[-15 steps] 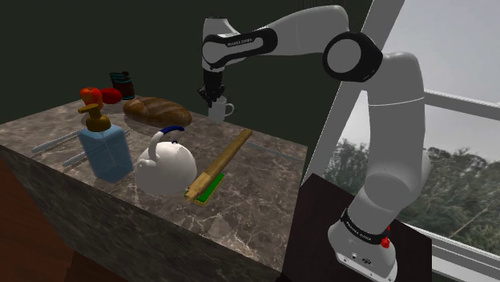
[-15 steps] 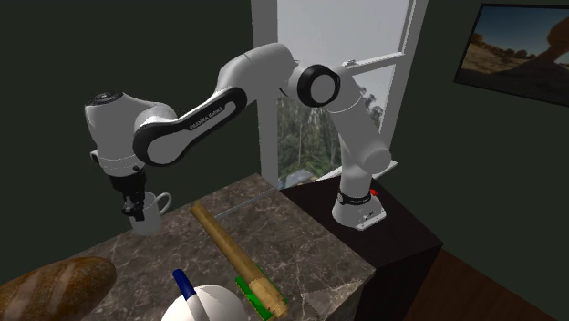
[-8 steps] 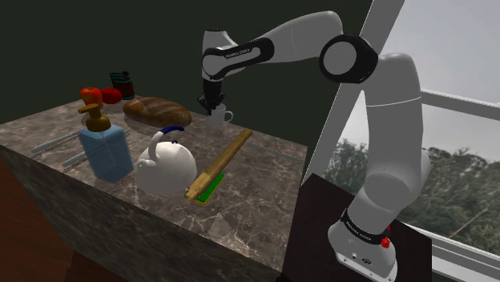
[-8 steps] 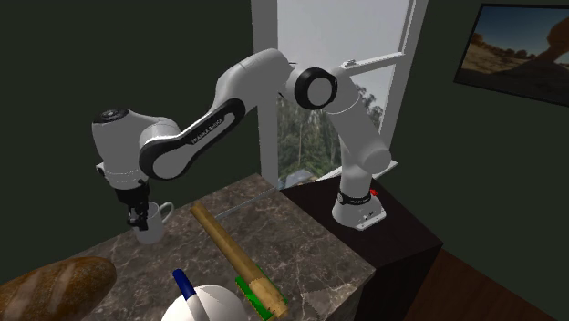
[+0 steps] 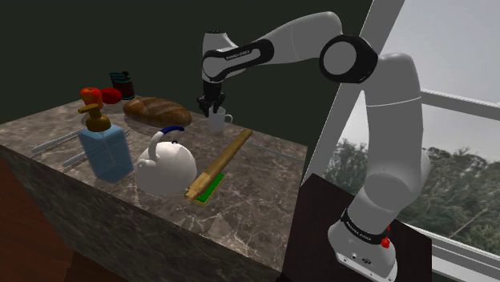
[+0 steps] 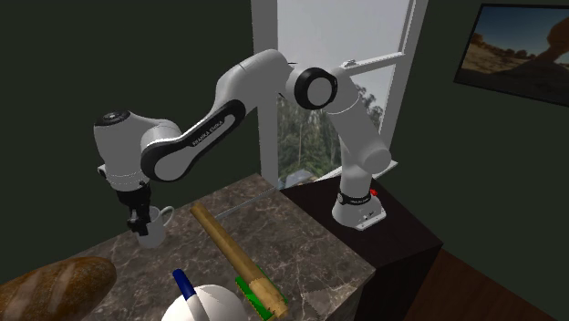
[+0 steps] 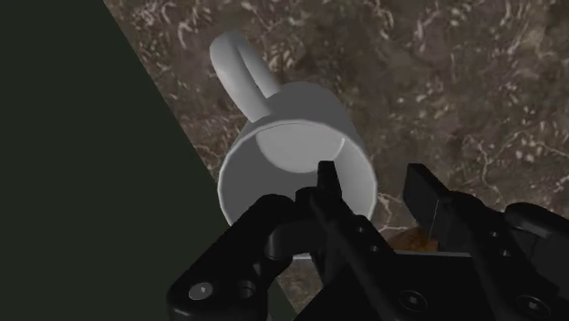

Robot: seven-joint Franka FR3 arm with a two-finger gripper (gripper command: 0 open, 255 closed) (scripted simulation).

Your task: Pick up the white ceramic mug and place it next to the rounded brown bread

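The white mug (image 5: pixel 217 122) (image 6: pixel 155 228) (image 7: pixel 292 137) sits low at the back of the marble counter (image 5: pixel 256 192), its handle pointing away from the gripper. My gripper (image 5: pixel 211 106) (image 6: pixel 139 219) (image 7: pixel 374 187) comes down on its rim. One finger (image 7: pixel 325 187) is inside the cup and the other is outside the wall, with the jaws open. The rounded brown bread (image 5: pixel 157 110) (image 6: pixel 55 284) lies a short way off, toward the shoulder view's left of the mug. I cannot tell whether the mug's base touches the counter.
A wooden rolling pin (image 5: pixel 220 164) (image 6: pixel 232 255) lies in front of the mug. A white kettle (image 5: pixel 166 164) and a blue soap bottle (image 5: pixel 104 148) stand nearer the front edge. Red items (image 5: pixel 104 94) and a can (image 5: pixel 122 82) sit behind the bread. A dark wall backs the counter.
The gripper has come down with the mug and shifted slightly toward the bread. The mug now sits lower, close to the counter.
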